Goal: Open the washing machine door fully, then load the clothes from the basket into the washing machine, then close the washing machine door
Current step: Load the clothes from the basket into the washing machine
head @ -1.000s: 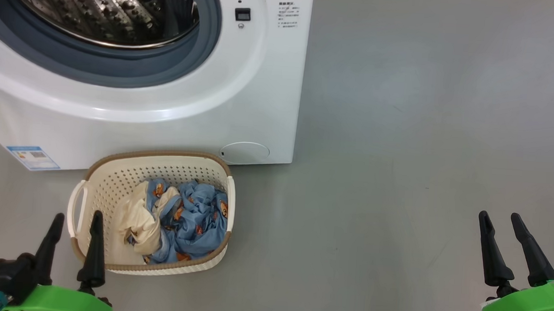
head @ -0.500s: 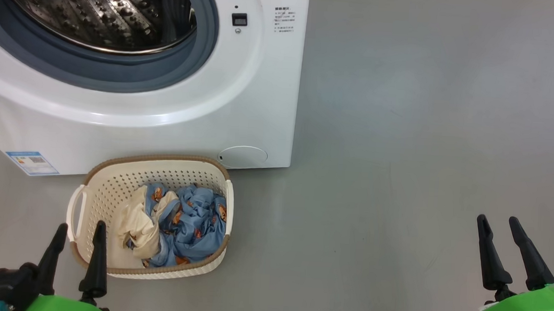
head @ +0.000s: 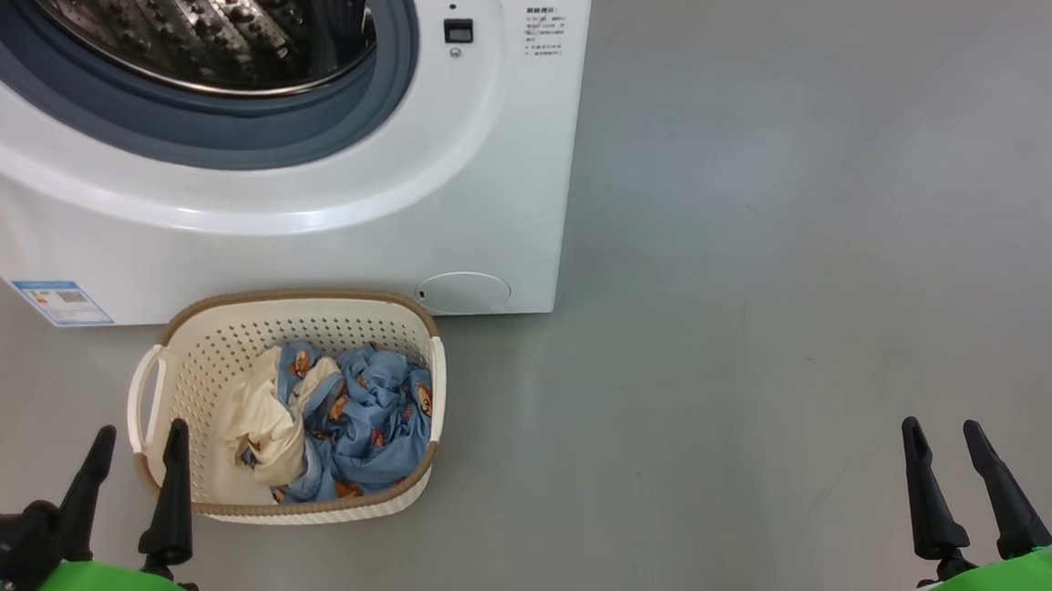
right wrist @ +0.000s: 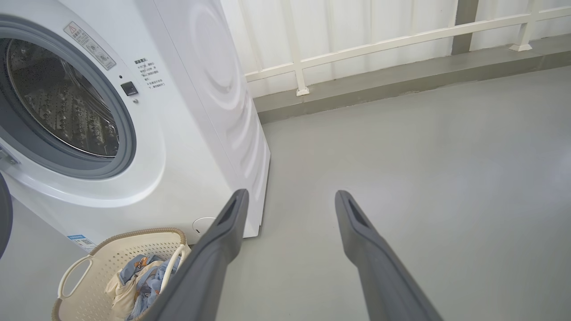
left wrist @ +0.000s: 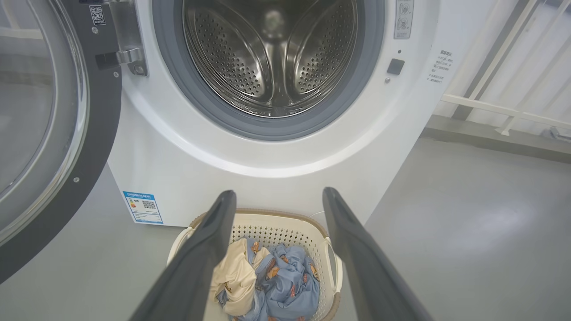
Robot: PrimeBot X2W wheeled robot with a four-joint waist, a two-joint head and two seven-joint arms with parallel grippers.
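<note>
Saw the washing machine door (left wrist: 44, 125) swung wide open, hinged at the left of the washing machine (head: 311, 228) and standing clear of its mouth. Looked straight past the grey seal into the steel drum (left wrist: 272, 58). Found the basket (head: 212, 354) on the grey floor (head: 766, 255), just in front of the machine's foot and to the right of the blue label sticker (head: 62, 301). Noted the clothes (head: 336, 421) heaped inside it, a cream piece at the left against blue bear-printed cloth at the right. Spotted the left gripper (head: 141, 430) by the basket's near left corner, fingers spread wide and gripping nothing. Placed the right gripper (head: 943, 425) well apart, over open floor to the right, likewise spread wide and empty. Made out a white railing (right wrist: 357, 49) beyond the machine.
</note>
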